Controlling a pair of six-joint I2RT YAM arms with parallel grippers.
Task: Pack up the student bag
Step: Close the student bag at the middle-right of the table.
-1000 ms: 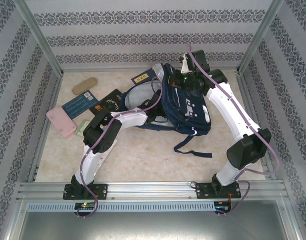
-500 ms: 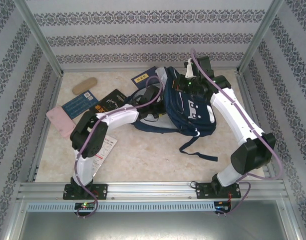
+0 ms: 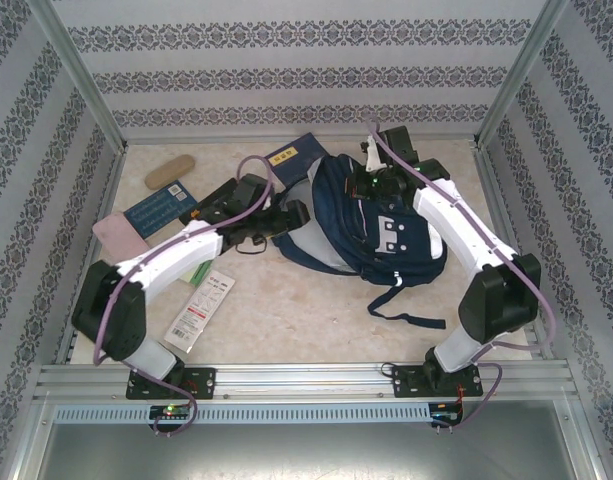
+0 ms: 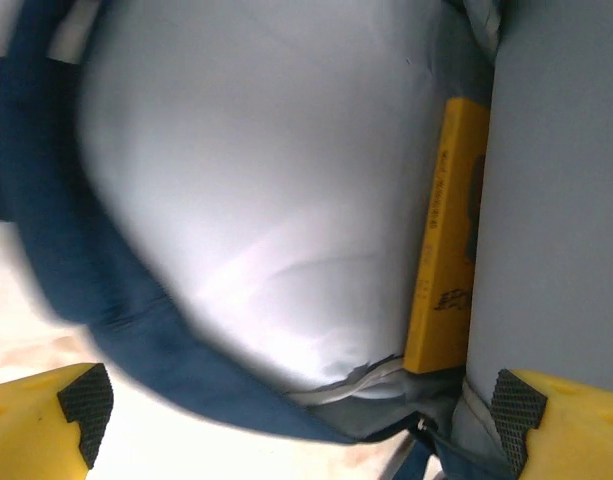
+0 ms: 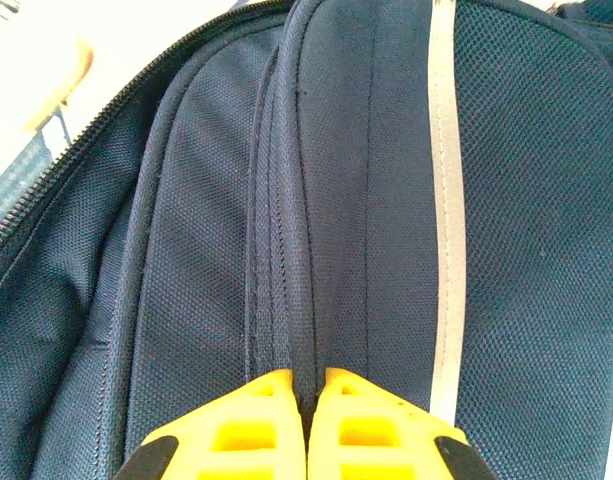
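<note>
Left: pink case [image 3: 116, 236], leaflet [image 3: 199, 310] and blue book [image 3: 161, 205] lie loose on the table [image 3: 286, 320]. Centre: left claw [image 4: 298, 402] wide apart, empty, at the bag mouth. A yellow book [image 4: 448, 240] sits inside against the pale lining. Centre-right: student bag [image 3: 391, 235] lying on the table. Right: right claw [image 5: 306, 400] pinched on a bag seam. Judgement: back the left claw straight out, clear of the rim, before fetching more.

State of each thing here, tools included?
student bag: lying down, main compartment open.
yellow book: inside the bag, on edge.
left tool: open, empty, at the bag's mouth.
right tool: shut on a bag seam.
white packet: flat on the table, outside bag.
</note>
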